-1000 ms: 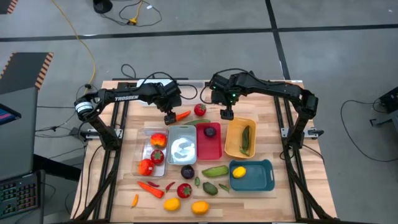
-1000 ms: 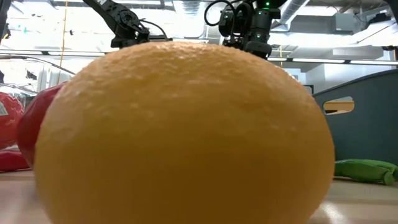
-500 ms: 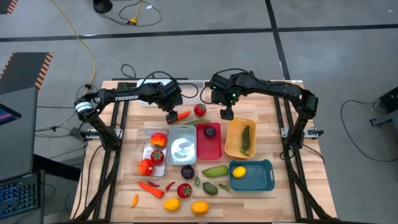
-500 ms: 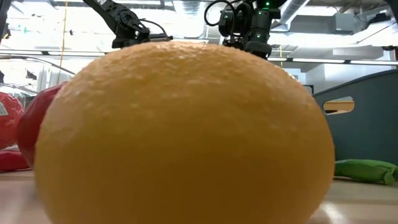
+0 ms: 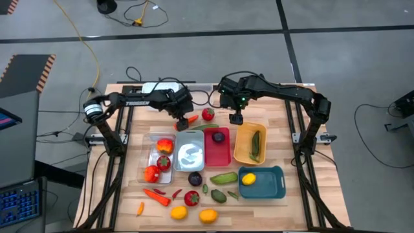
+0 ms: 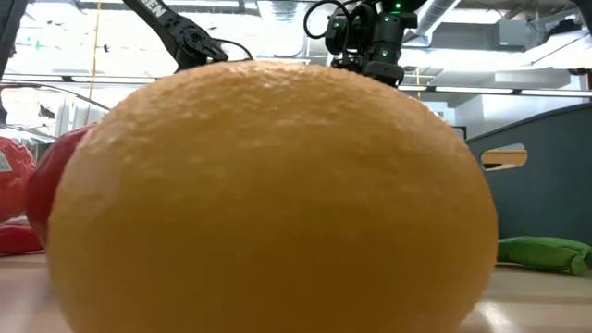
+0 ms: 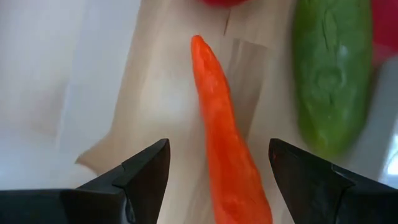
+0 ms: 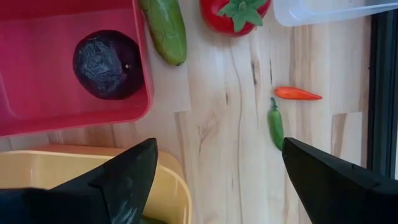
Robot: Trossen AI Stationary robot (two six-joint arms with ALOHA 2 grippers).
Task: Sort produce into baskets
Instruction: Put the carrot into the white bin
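Pale wood table (image 5: 278,139), grey concrete floor (image 5: 323,52), left pincer (image 7: 217,171) open astride orange carrot (image 7: 224,143), right pincer (image 8: 214,168) wide.

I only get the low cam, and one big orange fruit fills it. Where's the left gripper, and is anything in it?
Observer: The left gripper is at the far side of the table, beyond the silver-grey bin. Its open fingers straddle an orange carrot without touching it.
Operator: Right one?
Observer: The right gripper hangs open and empty by the far edge of the yellow bin.
Operator: Anything in the red bin?
Observer: The red bin holds one purple plum.
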